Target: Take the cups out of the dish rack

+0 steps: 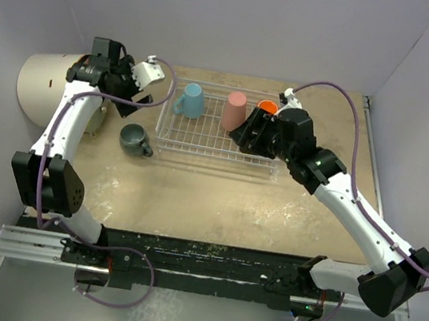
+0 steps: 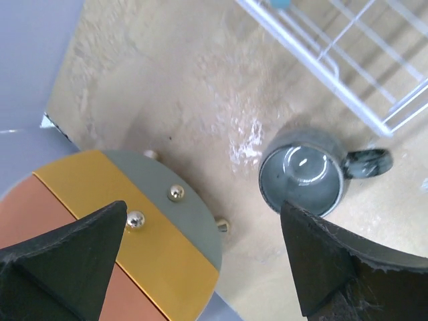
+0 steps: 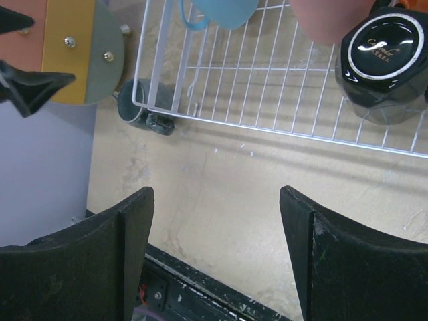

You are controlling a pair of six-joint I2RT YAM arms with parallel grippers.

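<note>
One cup out, four to go: the grey mug (image 1: 135,139) stands on the table (image 1: 193,198) at the rack's (image 1: 199,154) 8 o'clock, while the blue mug (image 1: 191,100), pink tumbler (image 1: 235,111), orange mug (image 1: 268,106) and black mug (image 3: 382,60) wait inside it, with the left gripper (image 2: 202,210) and right gripper (image 3: 215,197) both spread apart and empty.

I see grey-teal mug (image 1: 134,139), light blue mug (image 1: 192,100), pink tumbler (image 1: 235,110), orange mug (image 1: 268,106), black mug (image 3: 388,53), white wire dish rack (image 1: 202,136), tan tabletop (image 1: 216,201).
</note>
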